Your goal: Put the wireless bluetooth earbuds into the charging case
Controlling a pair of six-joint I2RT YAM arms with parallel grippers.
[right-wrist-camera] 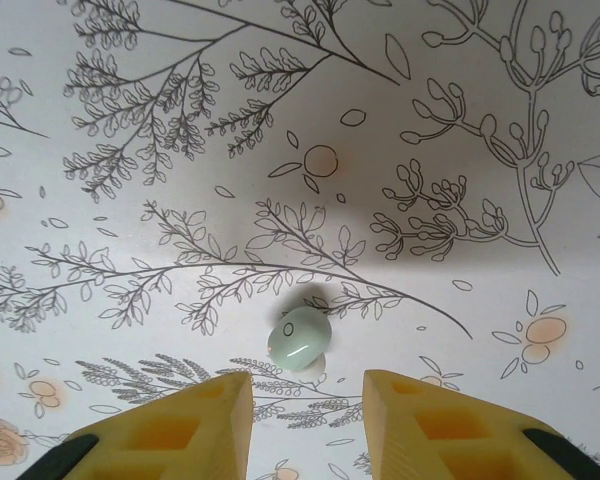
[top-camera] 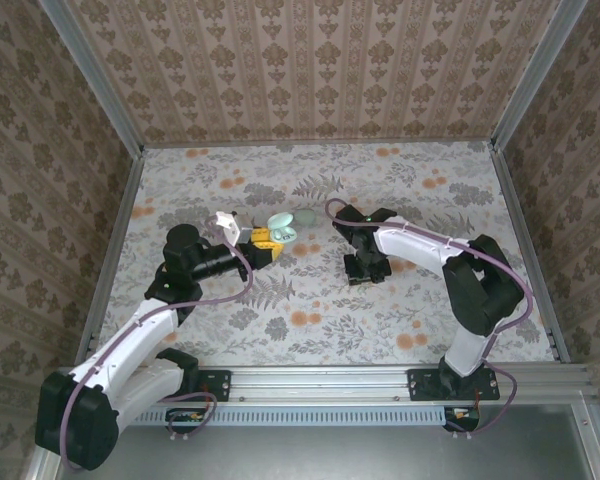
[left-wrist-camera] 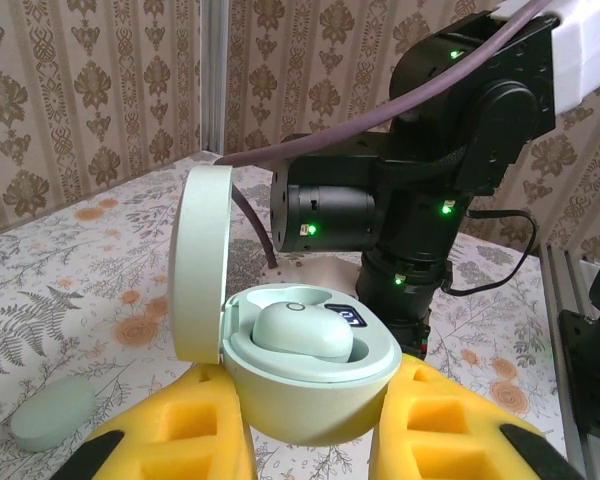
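The charging case [left-wrist-camera: 315,405] is gripped low on its body between the yellow left fingers [left-wrist-camera: 307,372], which are closed against its two sides and hold it raised off the floral surface [left-wrist-camera: 40,300]. Its lid is swung fully open and stands upright on the left-hand side of the fingers. One earbud [left-wrist-camera: 302,335] is seated in the well of the case. From above, the case [top-camera: 280,228] is seen just past the tips of the left fingers [top-camera: 263,246]. The second earbud [right-wrist-camera: 300,338] lies on the surface [right-wrist-camera: 130,250] just beyond the tips of the right fingers [right-wrist-camera: 307,385], in line with the gap between them and touched by neither. The right fingers are spread apart and nothing is held in them. A pale green oval piece [left-wrist-camera: 52,412] lies on the surface to the left of the left fingers. The black right arm [left-wrist-camera: 420,200] is seen behind the case.
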